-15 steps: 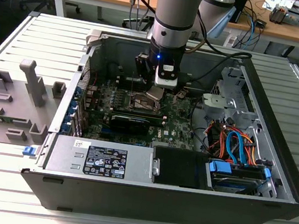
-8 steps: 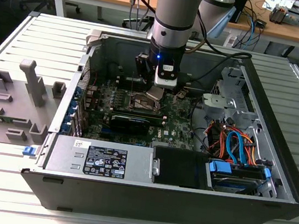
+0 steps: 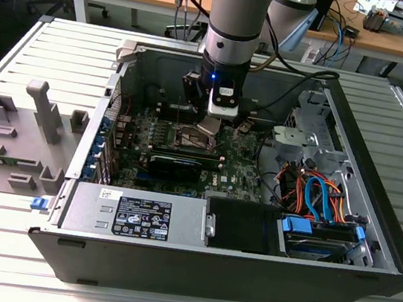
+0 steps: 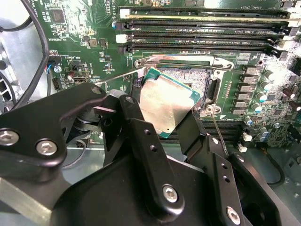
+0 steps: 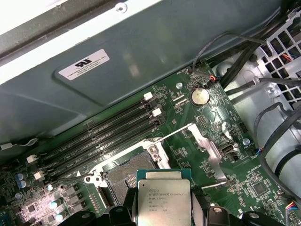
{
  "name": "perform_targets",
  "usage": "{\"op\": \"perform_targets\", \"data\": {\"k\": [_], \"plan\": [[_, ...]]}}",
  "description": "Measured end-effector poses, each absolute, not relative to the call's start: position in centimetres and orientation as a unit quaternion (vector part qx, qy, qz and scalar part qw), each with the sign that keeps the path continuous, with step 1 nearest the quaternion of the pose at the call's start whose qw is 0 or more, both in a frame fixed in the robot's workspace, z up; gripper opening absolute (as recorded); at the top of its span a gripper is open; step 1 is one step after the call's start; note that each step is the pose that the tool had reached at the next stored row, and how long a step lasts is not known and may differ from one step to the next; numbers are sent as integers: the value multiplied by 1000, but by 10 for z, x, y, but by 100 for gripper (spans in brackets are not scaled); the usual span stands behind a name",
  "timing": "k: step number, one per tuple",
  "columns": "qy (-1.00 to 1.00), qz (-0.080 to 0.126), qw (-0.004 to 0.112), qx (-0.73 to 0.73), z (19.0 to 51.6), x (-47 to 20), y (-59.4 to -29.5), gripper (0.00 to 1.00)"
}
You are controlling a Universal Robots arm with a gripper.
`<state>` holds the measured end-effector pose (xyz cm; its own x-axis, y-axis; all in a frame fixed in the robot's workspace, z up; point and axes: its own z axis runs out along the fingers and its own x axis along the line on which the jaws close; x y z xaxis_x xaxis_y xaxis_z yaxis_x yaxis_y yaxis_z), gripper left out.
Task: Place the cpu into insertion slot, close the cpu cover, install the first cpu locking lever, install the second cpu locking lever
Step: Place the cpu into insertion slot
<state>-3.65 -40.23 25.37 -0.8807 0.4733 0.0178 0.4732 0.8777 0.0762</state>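
- Black two-finger gripper [image 4: 164, 117] clamped on cpu [image 4: 171, 101], small flat square chip with silvery-grey metal top; fingers hold two sides.
- Cpu hangs just above insertion slot [image 4: 190, 77], square dark-centred socket with silver rim on green circuit board [image 4: 84, 28].
- Chip not in yet and looks tilted in second wrist view.
- To do well: make chip flat, match corners to slot, go down slow.
- No pushing, I think. Tiny pins likely bend easy.
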Motion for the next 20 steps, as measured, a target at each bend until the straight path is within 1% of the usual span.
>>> {"op": "perform_targets", "data": {"k": [20], "plan": [[967, 39, 1, 251, 254, -37, -402, 55]]}}
